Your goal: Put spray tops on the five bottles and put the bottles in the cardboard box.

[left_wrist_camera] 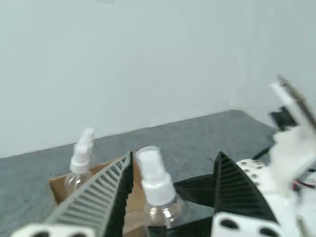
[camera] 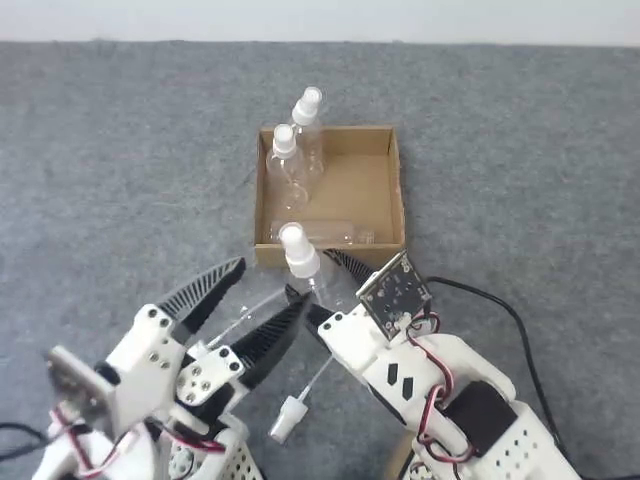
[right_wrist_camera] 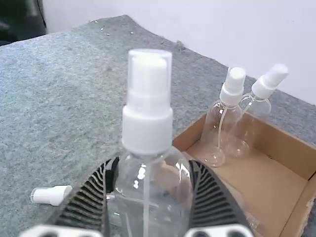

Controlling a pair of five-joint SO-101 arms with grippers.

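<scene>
A clear bottle with a white spray top is held upright in the air just in front of the cardboard box. My right gripper is shut on the bottle's body. My left gripper is open beside it, with its ribbed fingers spread to the left of the bottle without touching it. Two capped bottles stand in the box's far left corner. A third clear bottle lies inside against the near wall.
A loose white spray top with its thin tube lies on the grey mat between the two arms, also seen as a spray top in the right wrist view. Something clear and faint lies on the mat under the left fingers. The right half of the box floor is bare.
</scene>
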